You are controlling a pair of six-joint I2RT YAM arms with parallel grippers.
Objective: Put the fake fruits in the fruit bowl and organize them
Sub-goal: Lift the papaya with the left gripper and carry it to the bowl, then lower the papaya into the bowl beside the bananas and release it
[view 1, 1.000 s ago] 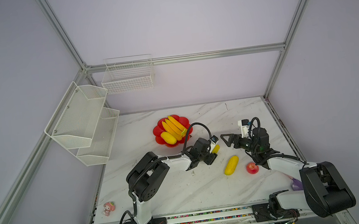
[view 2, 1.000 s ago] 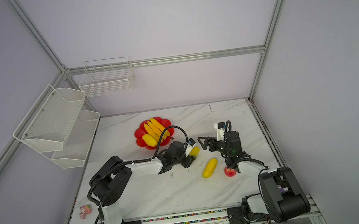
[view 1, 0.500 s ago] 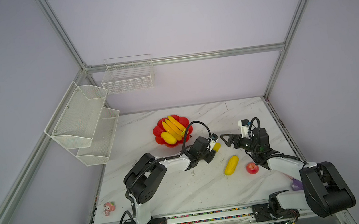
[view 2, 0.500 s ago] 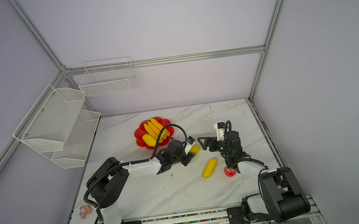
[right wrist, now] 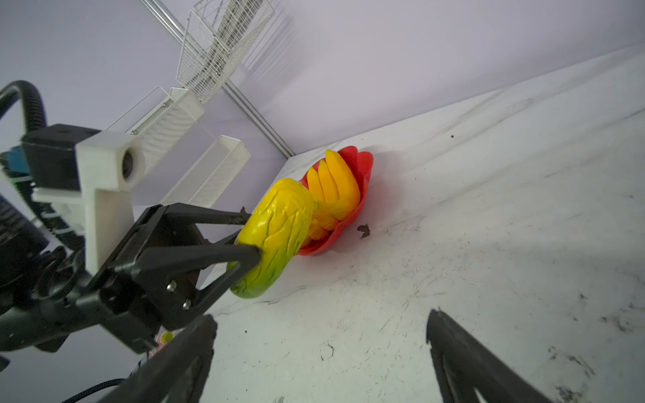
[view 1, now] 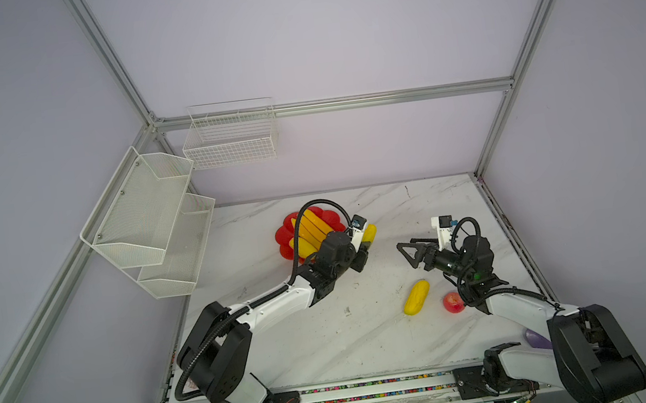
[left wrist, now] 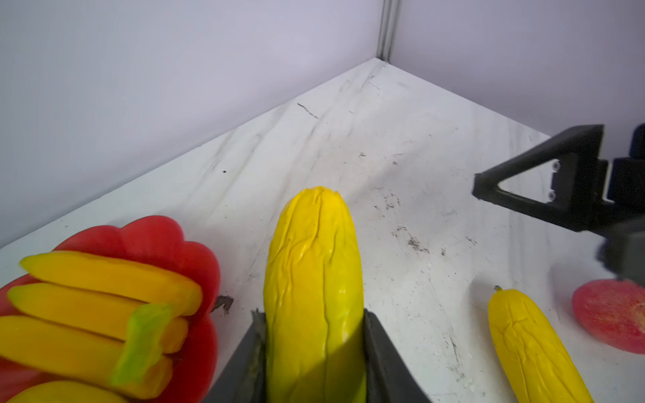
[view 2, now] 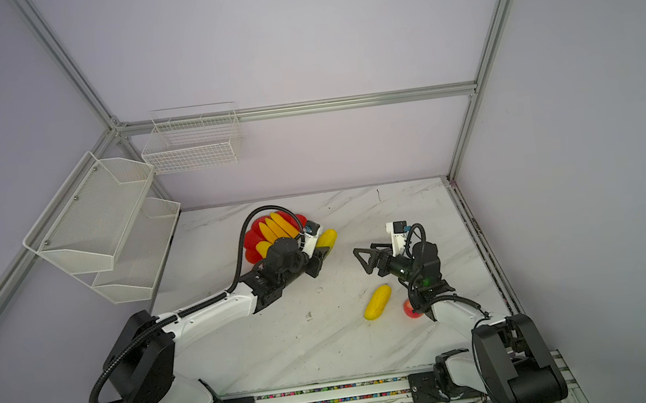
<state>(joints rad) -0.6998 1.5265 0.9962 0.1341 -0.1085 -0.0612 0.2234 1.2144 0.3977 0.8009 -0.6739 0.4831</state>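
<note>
Your left gripper point(left wrist: 314, 324) has its jaws closed partway onto the yellow-green oval point(left wrist: 313, 244), with one finger pressed against each side of it. In both top views that fruit is just right of the fruit bowl point(view 1: 284, 235), near the middle of the frame. The bowl holds the bananas point(view 1: 313, 225) and, at its lower left, a yellow oval point(view 2: 263, 246). Your right gripper point(right wrist: 321, 335), right of centre in both top views, stands wide open with nothing between its jaws. Below it on the table point(view 1: 351, 345), a second yellow oval point(view 1: 416, 297) and the red apple point(view 1: 453, 303) lie near each other without touching, well apart from the bowl.
</note>
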